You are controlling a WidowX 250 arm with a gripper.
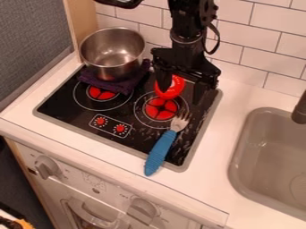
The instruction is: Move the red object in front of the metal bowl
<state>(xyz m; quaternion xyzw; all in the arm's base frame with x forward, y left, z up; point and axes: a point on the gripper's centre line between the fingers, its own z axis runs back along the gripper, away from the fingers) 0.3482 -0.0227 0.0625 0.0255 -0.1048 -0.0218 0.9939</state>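
Two fingers of the black gripper [179, 96] are held apart in the upper middle of the frame, pointed downward, and the red object [172, 87] is seen between them. The red object is partly covered by the gripper's left-hand finger in the picture; whether it is touched cannot be told. It is placed just above the right-hand burner [161, 109] of the black stove top [136, 127], to the right of the metal bowl [112, 54] and apart from it. The bowl is set upright in the upper left, on a bunched purple cloth [112, 84]. A fork [159, 153] with a blue handle is laid at a slant below the burner, its tines directed up and its handle end extended past the stove top's lower edge onto the white counter [210, 167]. At the right, a grey sink [269, 156] is set into the counter, with a dark tap [301, 109] seen at the frame's edge. The top is taken up by white tiles [272, 42].
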